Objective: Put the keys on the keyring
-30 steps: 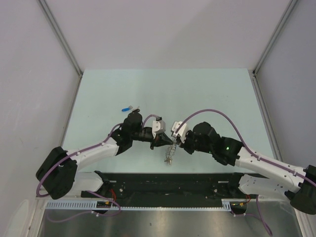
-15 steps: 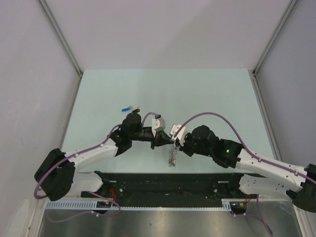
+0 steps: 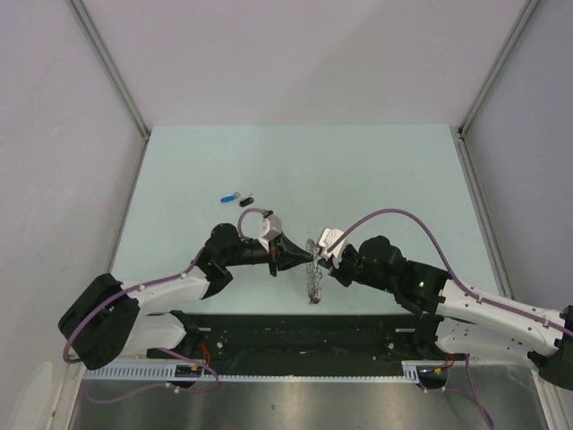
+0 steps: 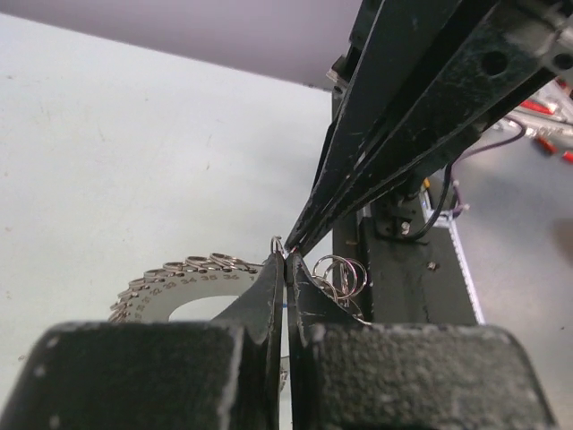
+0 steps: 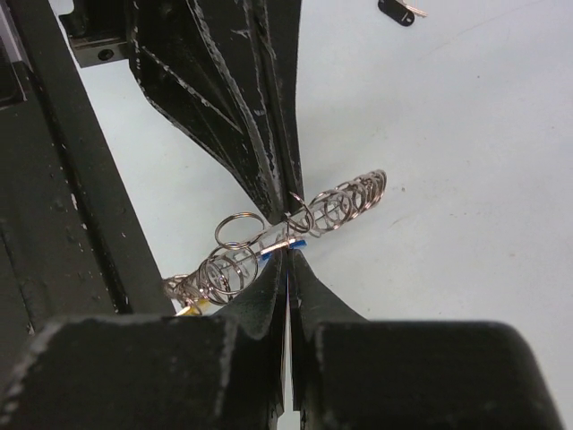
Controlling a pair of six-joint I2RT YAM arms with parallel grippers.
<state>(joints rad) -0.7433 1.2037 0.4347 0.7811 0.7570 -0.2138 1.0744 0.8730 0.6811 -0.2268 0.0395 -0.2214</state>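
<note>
A: Straight to the keyring [image 3: 312,271]: it stands on edge, caught between the two arms, its low end pointing back toward the robot.

B: Lovely look at its wire loops [image 5: 345,202] from the right wrist, a whole row of them fanned along the rim.

A: The right gripper [image 3: 320,260] comes at the keyring from the right, jaws pressed together. A thin pale line runs up between them. That is the table showing through, but the gripper is clamped on the keyring.

B: Opposite it, the left gripper [image 3: 301,260] meets the keyring from the left. Its jaws are tight together too, nose right at one small loop on the rim.

A: Is it pinching that loop?

B: Can't tell. The nose touches the fringe, but whatever sits between the jaws is hidden.

A: And the two noses come almost together at the keyring's upper rim.

B: Now outward. Two of the keys lie loose, well apart from the keyring, farther from the robot and off to its left. There's the blue key [image 3: 231,196], and the black key [image 3: 248,199] just beside it, on the side nearer the keyring.

A: Under it all is the pale green table [image 3: 385,170], stretching on beyond the keyring.
</note>
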